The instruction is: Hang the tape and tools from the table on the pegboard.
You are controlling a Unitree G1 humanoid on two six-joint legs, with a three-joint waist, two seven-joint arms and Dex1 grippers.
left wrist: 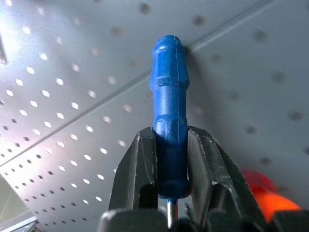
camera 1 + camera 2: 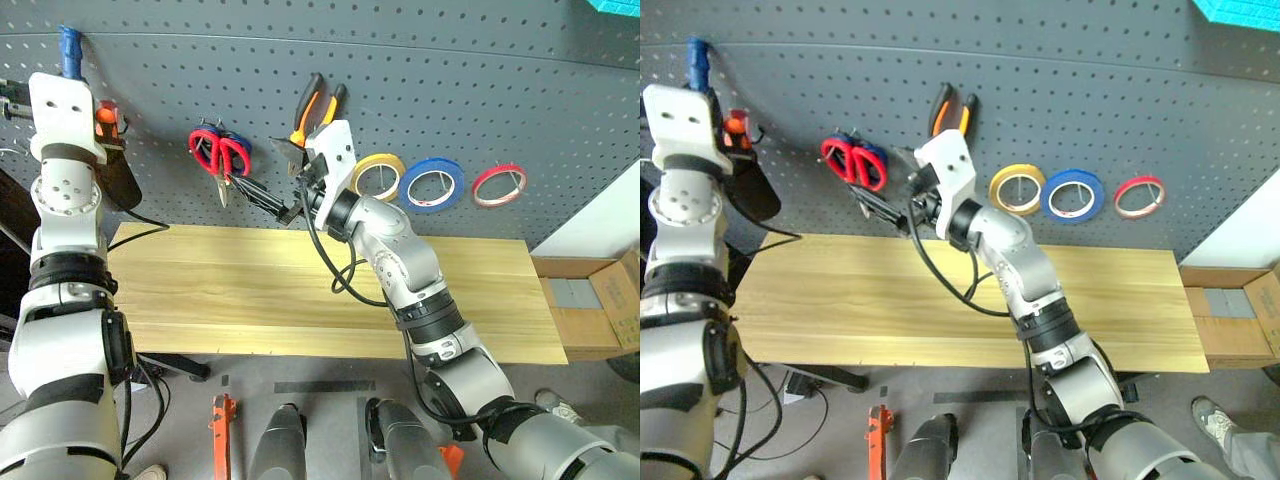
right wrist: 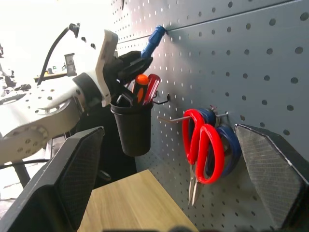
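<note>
My left gripper (image 1: 170, 131) is shut on the blue-handled screwdriver (image 1: 169, 96), held high at the pegboard's (image 2: 450, 80) far left with its handle end against the panel. On the pegboard hang the red-handled scissors (image 2: 218, 152), the orange-and-black pliers (image 2: 312, 105) and the blue tape (image 2: 431, 184). My right gripper (image 2: 258, 196) stands open just below and right of the red scissors (image 3: 205, 150), holding nothing. The table (image 2: 250, 290) top lies bare below.
A black cup (image 3: 133, 128) holding a red-and-orange screwdriver (image 3: 145, 87) hangs under my left gripper. Blue-handled scissors (image 2: 238, 145) hang behind the red ones. Yellow tape (image 2: 377, 176) and red tape (image 2: 499, 185) flank the blue ring. A cardboard box (image 2: 600, 310) sits at the right.
</note>
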